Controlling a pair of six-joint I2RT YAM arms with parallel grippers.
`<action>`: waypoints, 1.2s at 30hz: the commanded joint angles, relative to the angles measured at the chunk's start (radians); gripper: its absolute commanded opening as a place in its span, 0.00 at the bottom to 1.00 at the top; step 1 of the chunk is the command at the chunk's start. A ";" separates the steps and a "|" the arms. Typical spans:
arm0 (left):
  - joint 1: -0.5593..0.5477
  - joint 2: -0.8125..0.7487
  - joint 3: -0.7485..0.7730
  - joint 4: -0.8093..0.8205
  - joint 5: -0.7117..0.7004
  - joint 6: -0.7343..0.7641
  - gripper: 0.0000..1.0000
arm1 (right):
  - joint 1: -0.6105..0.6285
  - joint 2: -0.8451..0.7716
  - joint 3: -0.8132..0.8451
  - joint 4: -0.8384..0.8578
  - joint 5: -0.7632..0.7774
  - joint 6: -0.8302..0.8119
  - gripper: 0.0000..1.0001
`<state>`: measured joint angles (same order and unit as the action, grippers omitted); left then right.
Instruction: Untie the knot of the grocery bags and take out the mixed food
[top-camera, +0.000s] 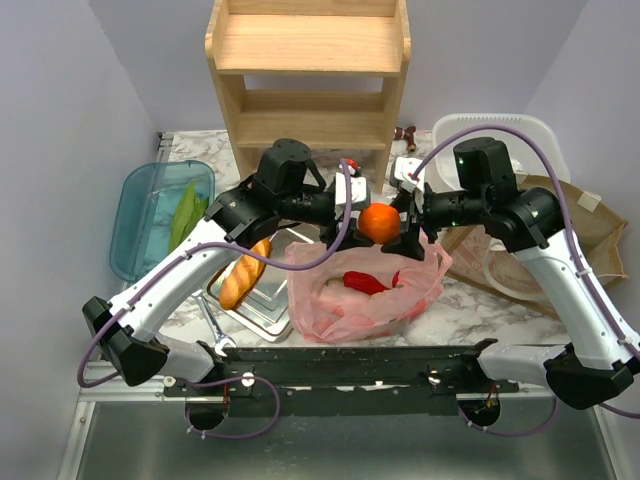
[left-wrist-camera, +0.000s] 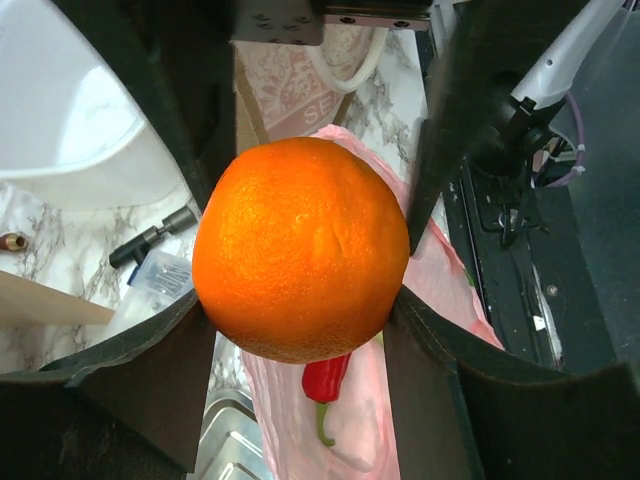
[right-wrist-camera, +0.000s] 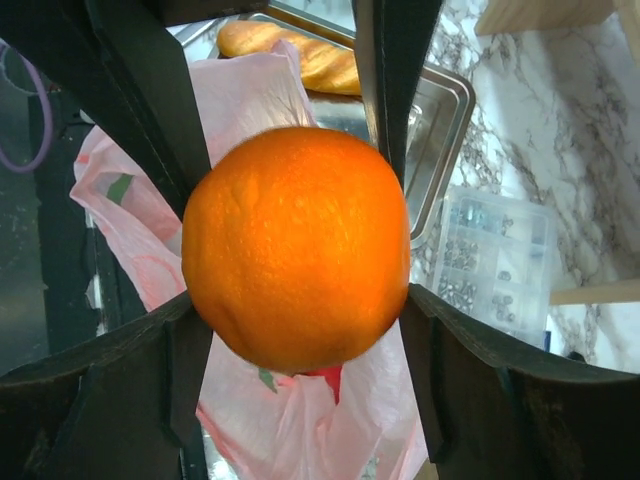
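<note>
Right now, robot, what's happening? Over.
Left gripper, right gripper both shut on orange. Orange above pink bag, pepper inside. Nothing in the way.

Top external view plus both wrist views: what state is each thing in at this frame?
pink bag: slumped, mouth open.
orange: lifted above the pink bag, gripped by both grippers.
left gripper: shut on orange.
right gripper: shut on orange.
red pepper: lying inside the pink bag.
bread loaf: lying across the steel tray.
</note>
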<state>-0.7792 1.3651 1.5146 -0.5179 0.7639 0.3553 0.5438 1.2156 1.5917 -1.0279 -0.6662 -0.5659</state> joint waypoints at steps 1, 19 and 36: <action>-0.025 0.039 0.046 -0.025 0.070 0.008 0.00 | 0.024 -0.004 -0.011 0.051 -0.019 -0.002 0.90; 0.085 0.013 0.021 -0.090 0.159 0.032 0.38 | 0.038 -0.019 -0.015 -0.003 0.083 -0.026 0.31; 0.087 -0.050 -0.016 -0.151 0.204 0.274 0.19 | 0.038 0.009 0.013 0.011 0.031 -0.014 0.59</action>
<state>-0.7143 1.3617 1.5059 -0.5636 0.9058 0.5396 0.6090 1.2270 1.5700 -0.9146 -0.6601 -0.5842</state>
